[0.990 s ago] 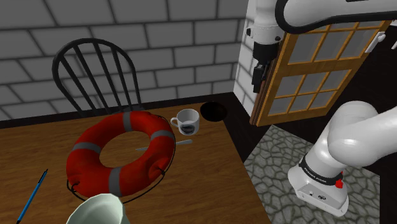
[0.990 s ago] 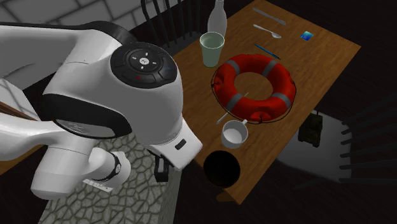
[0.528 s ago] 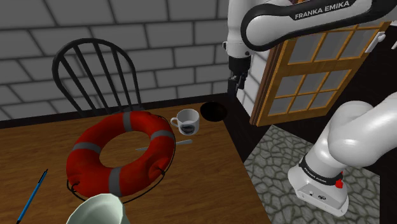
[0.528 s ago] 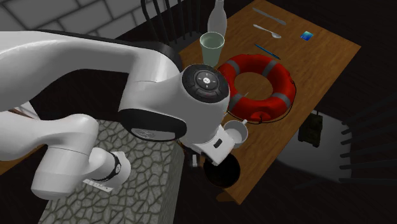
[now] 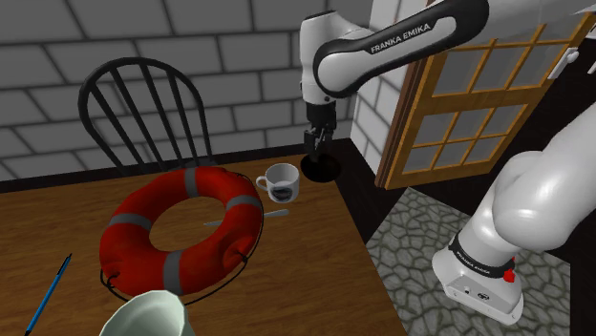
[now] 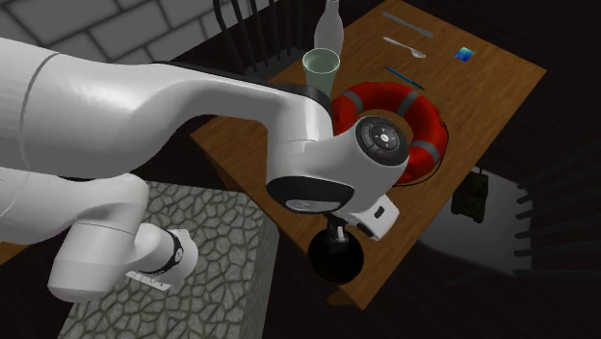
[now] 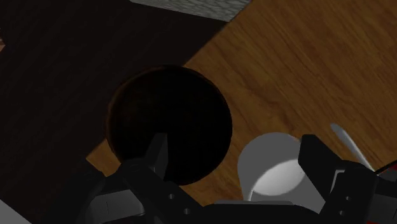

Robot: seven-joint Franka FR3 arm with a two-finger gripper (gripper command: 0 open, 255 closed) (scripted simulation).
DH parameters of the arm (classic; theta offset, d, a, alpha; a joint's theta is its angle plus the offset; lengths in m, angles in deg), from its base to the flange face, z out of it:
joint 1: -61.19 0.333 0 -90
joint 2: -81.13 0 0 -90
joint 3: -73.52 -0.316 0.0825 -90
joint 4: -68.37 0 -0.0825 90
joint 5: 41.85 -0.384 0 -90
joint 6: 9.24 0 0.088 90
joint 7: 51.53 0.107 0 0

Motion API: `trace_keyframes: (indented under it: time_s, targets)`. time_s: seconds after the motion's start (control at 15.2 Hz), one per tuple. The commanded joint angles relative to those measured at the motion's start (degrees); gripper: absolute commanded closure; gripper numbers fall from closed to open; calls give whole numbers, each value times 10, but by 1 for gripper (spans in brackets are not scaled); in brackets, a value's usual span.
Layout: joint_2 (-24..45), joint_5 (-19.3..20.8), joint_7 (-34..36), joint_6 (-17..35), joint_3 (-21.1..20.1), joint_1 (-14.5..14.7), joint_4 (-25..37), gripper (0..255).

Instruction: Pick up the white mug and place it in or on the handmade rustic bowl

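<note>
- Centring the gripper (image 5: 318,150) over the white mug (image 5: 281,182) was, we judged, the step in hand. It hung above the dark bowl (image 5: 322,169), just beside the mug rather than over it.
- We saw the mug upright on the wooden table (image 5: 315,277), near its corner, between the bowl and the red life ring (image 5: 181,224), with its handle turned away from the bowl.
- In the wrist view we found the fingers (image 7: 156,153) wide apart and holding nothing. The mug lay below and between them, untouched and closer to one finger.
- We reckoned a clean grasp needed a small shift toward the ring. A straight descent would follow, with the fingers straddling the mug's body clear of the handle and the spoon (image 5: 272,215).
- We noted the arm (image 5: 401,43) arched high from its base (image 5: 478,277), its forearm reaching toward the shoulder view's left and the gripper pointing nearly straight down.
</note>
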State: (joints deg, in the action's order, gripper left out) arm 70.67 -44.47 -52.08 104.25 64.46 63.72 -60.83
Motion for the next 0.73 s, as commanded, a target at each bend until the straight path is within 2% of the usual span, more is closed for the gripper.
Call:
trace_keyframes:
  time_s: [0.0, 0.4, 0.66]
  targets:
    - [47, 0, 7, 18, -5, 2, 30, 0]
    - [180, 7, 29, 53, -15, 12, 129, 0]
    - [193, 8, 30, 76, -15, 13, 119, 0]
